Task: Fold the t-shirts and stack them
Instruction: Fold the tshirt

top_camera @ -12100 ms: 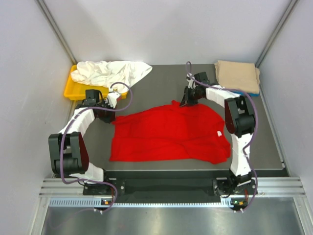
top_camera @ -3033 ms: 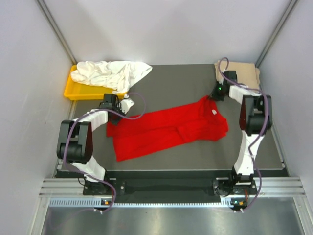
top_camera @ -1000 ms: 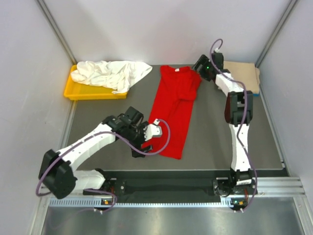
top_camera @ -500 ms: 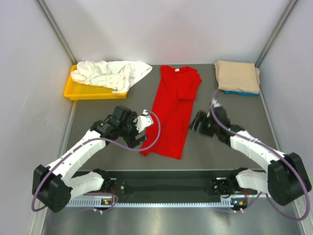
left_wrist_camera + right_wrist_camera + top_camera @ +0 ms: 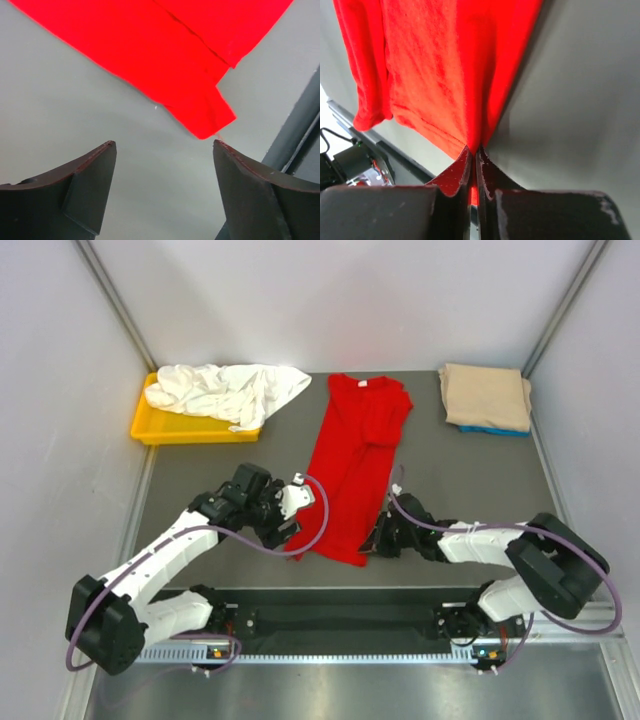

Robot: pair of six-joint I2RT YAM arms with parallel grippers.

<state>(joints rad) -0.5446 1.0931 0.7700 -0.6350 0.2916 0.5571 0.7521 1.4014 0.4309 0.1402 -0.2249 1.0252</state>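
Observation:
The red t-shirt point(image 5: 355, 470) lies as a long folded strip down the middle of the table, neck at the far end. My right gripper point(image 5: 377, 540) is at its near right corner, shut on the hem; in the right wrist view the red t-shirt point(image 5: 445, 65) is pinched between the jaws of my right gripper point(image 5: 473, 148). My left gripper point(image 5: 290, 520) sits just left of the near left corner, open. In the left wrist view, my left gripper point(image 5: 163, 145) holds nothing, and the red t-shirt's point(image 5: 165, 60) corner lies just beyond it. A white t-shirt point(image 5: 225, 390) lies crumpled at the far left.
The white shirt spills over a yellow tray point(image 5: 150, 428) at the far left. A folded tan t-shirt point(image 5: 486, 395) rests on a blue one point(image 5: 490, 430) at the far right corner. The table's front rail point(image 5: 350, 595) runs close on the near side of both grippers.
My right arm swung from the far end down to the red shirt's near right corner and shut on the hem. My left gripper opened wide, staying by the near left corner.

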